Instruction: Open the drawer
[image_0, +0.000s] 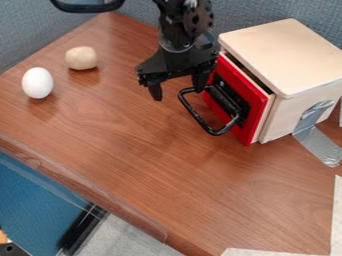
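Note:
A wooden box stands at the right of the camera view, and its drawer (238, 100) has a red front with a black loop handle (200, 119) sticking out toward the left. The red front stands slightly out from the box, with a narrow gap along its top edge. My gripper (178, 94) hangs open above the table at the upper middle, just left of the drawer front. Its finger nearer the drawer is close to the upper end of the handle, and whether they touch I cannot tell. Nothing is between the fingers.
On the brown table (153, 165), a white ball (37, 83) and a beige round object (81, 58) lie at the left. Grey tape (319, 141) runs from the box's side to the tabletop. Blue-grey partitions (27, 30) border the table behind. The table's front edge crosses the lower left.

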